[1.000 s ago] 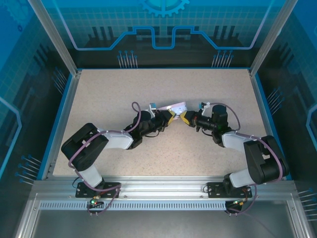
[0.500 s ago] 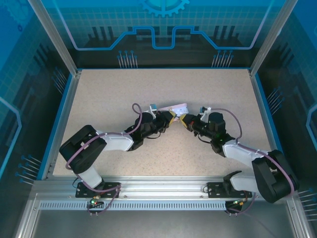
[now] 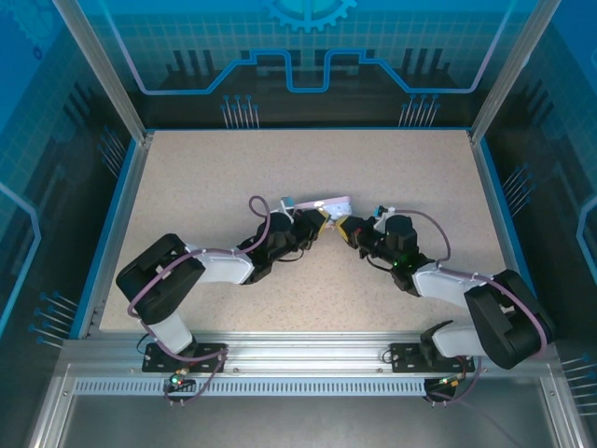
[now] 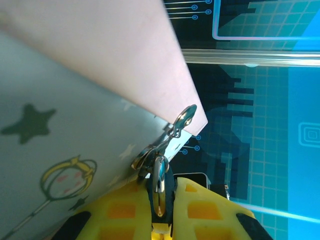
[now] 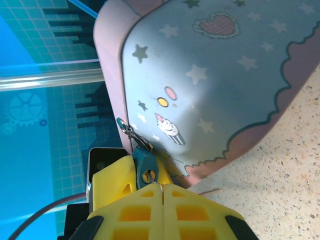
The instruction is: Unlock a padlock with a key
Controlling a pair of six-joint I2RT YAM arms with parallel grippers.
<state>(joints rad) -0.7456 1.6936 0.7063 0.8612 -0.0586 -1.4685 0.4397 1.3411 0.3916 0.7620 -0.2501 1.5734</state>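
Obs.: left gripper (image 3: 322,220) and right gripper (image 3: 346,224) meet nose to nose at the near corner of the tin (image 3: 332,203), mid-desk (image 3: 233,168).

Left wrist view: left fingers (image 4: 200,210) pinch a small dark body with a silvery loop, taken to be the padlock (image 4: 160,176). It hangs at the tin's edge, just below the latch ring (image 4: 183,117).

Right wrist view: right fingers (image 5: 125,192) are pressed together on something thin, taken to be the key (image 5: 145,173). Its tip points at the keyhole in the dark teal padlock. Whether the blade is in the keyway: cannot tell.

Risks:
- The key is held only by its head; a turn with the blade off-axis probably twists it in the fingers or pops it free.
- The padlock dangles from the latch; torque may swing it or drag the tin.
- The two grippers are nearly touching; any lateral correction may knock them together.
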